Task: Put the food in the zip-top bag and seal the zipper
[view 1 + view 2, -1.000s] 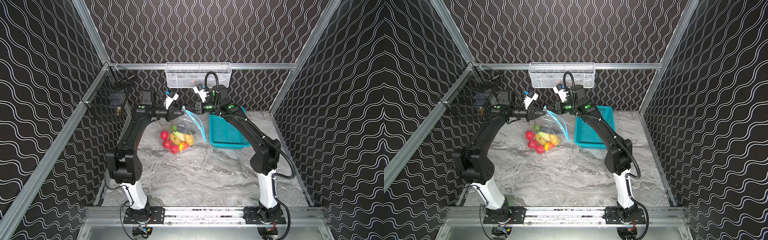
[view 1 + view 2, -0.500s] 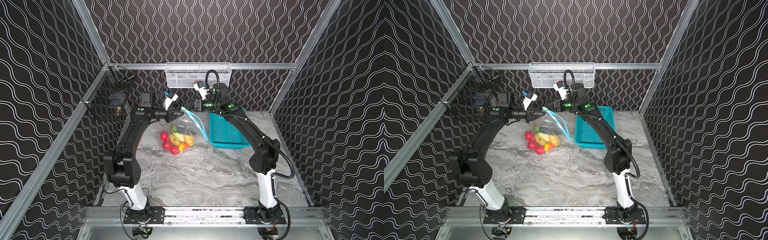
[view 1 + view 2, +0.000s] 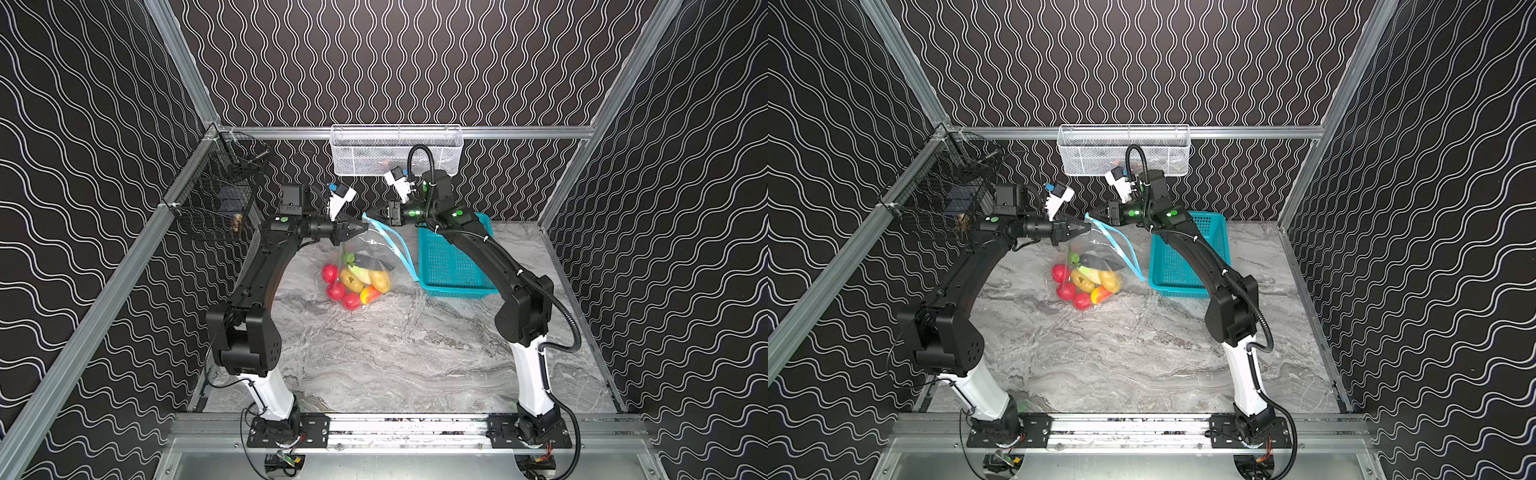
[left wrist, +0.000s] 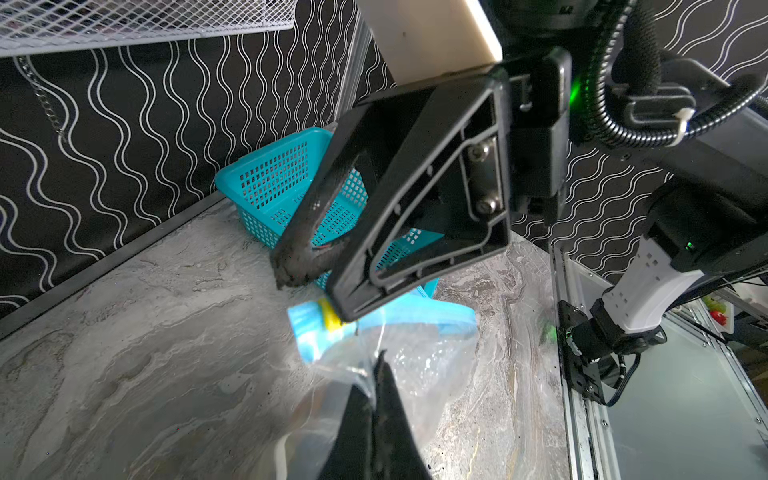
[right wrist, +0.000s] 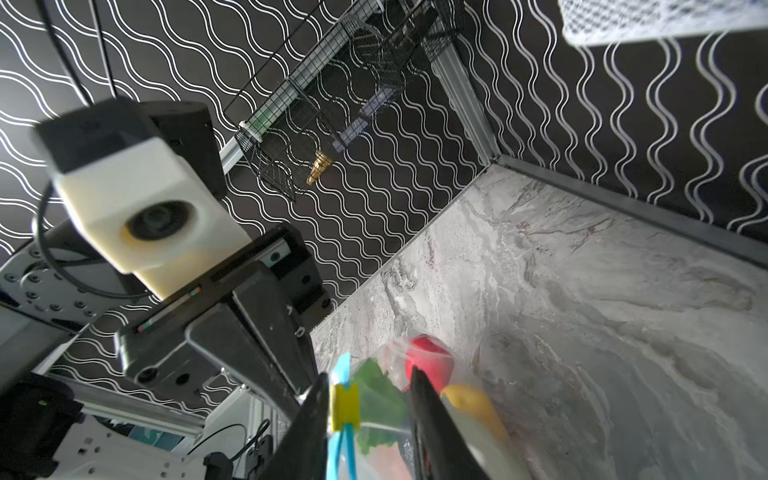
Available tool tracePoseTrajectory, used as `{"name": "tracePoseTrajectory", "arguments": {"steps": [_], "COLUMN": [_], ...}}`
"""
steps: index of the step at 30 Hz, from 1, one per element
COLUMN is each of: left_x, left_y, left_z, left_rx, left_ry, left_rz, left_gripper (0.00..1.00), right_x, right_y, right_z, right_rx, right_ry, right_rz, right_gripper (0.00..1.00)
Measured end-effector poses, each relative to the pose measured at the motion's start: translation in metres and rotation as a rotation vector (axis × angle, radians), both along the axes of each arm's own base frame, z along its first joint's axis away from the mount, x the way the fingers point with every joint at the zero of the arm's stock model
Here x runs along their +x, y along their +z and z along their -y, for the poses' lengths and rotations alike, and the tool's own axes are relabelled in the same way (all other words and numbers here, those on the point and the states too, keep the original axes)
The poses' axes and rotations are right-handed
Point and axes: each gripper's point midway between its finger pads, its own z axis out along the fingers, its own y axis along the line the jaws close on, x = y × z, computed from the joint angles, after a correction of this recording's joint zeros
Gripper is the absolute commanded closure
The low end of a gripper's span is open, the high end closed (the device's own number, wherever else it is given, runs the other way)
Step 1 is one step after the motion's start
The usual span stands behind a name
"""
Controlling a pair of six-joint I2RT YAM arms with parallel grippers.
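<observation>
One corner of the transparent plastic zip-top bag [image 3: 376, 246], hanging far centre with toy produce [image 3: 360, 283] inside, is clamped in the left end effector [image 3: 364, 227]. The right end effector [image 3: 371, 215] gapes astride the yellowish slider tab [image 5: 344, 405]. Risk: an off-centre pinch slips, leaving the light-blue zipper [image 4: 449, 311] unsealed.

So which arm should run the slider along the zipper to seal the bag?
Right. The right gripper has open jaws straddling the yellow slider at the zipper end; the left gripper is shut on the zip-top bag corner, holding it up.
</observation>
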Motion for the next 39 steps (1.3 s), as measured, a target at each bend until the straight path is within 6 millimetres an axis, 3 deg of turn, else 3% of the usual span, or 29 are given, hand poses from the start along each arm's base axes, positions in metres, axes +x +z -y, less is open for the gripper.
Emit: {"name": "tracePoseTrajectory", "arguments": {"steps": [14,23,24,28,34,37,39], "left_x": [0.003,0.003,0.003,0.0,-0.001,0.001,0.002], "left_y": [0.003,0.006,0.007,0.007,0.007,0.008,0.007], "left_z": [0.0,0.001,0.001,0.002,0.0,-0.002,-0.003], "left_rx": [0.0,0.002,0.006,0.013,0.023,0.023,0.026], "left_ry": [0.002,-0.02,-0.026,-0.04,-0.045,-0.049,-0.05], "left_rz": [0.01,0.013,0.019,0.025,0.037,0.045,0.047], "left_gripper": [1.0,1.0,0.92,0.81,0.76,0.76,0.84], "right_x": [-0.008,-0.009,-0.009,-0.011,-0.011,-0.012,-0.012], "right_y": [0.006,0.008,0.008,0.008,0.006,0.007,0.007], "right_z": [0.001,0.002,0.002,0.002,0.003,0.003,0.003], "right_rx": [0.016,0.022,0.022,0.023,0.021,0.021,0.02], "right_ry": [0.025,0.028,0.028,0.031,0.031,0.031,0.031], "right_rz": [0.012,0.016,0.016,0.017,0.013,0.013,0.013], "right_gripper": [0.9,0.94,0.94,0.95,0.96,0.96,0.96]}}
